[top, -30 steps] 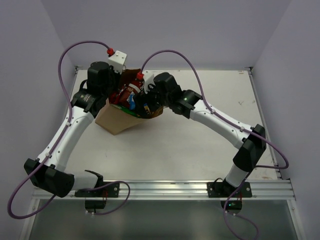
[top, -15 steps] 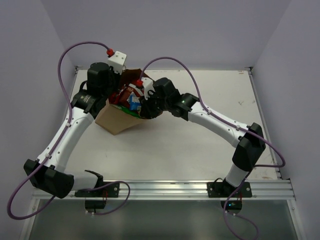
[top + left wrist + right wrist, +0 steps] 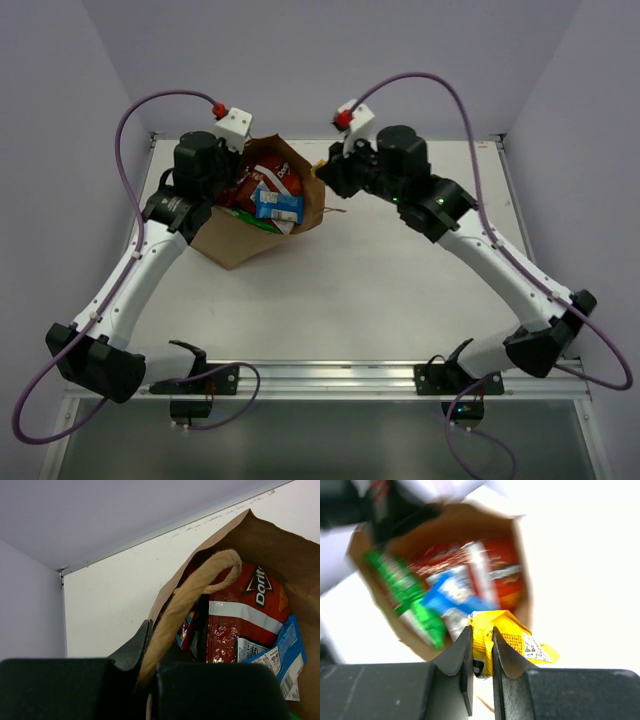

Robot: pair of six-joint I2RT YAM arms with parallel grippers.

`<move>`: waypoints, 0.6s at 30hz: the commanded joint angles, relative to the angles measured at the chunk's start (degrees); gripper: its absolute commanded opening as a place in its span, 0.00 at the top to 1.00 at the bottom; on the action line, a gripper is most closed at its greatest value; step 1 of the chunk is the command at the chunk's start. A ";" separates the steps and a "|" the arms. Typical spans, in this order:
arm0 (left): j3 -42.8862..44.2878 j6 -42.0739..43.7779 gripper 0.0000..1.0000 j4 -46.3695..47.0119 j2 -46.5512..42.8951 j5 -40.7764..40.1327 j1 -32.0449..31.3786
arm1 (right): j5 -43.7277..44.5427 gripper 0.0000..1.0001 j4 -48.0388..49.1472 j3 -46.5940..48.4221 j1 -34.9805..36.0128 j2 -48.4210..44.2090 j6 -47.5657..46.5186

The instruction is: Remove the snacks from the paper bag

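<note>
The brown paper bag (image 3: 232, 240) stands tilted at the back left, mouth open toward the right. Inside it show an orange-red Doritos bag (image 3: 260, 587), a red-silver bag (image 3: 232, 630), a blue bar (image 3: 277, 205) and a green chip bag (image 3: 405, 595). My left gripper (image 3: 147, 675) is shut on the bag's twisted paper handle (image 3: 200, 587), holding it up. My right gripper (image 3: 482, 632) hangs outside the bag's mouth, to its right, shut on a yellow snack packet (image 3: 515, 632). In the top view the right gripper (image 3: 332, 180) hides all but a bit of that packet.
White table (image 3: 400, 270) stretches to the right and front of the bag. Walls close the back and both sides. A metal rail (image 3: 330, 375) with both arm bases runs along the near edge.
My right gripper has shut on the yellow packet inside the bag and pulled back up and to the right, out of the bag. The left gripper and the bag stayed put.
</note>
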 commanded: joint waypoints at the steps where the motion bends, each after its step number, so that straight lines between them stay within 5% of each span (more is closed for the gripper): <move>1: -0.64 -0.75 1.00 2.44 -1.95 0.96 -0.08 | 4.71 1.00 4.61 -4.86 -7.39 -7.67 2.26; 6: -1.78 -1.19 1.00 2.44 -2.31 1.75 -0.08 | 8.31 1.00 12.25 -16.81 -17.59 -9.89 2.09; 14: -2.05 -1.45 1.00 2.18 -3.45 2.37 -0.08 | 12.70 1.00 17.97 -20.51 -25.18 10.11 5.51; 18: -2.22 -1.45 1.00 2.27 -4.15 2.89 0.01 | 10.78 0.79 16.87 -18.34 -25.18 17.96 9.37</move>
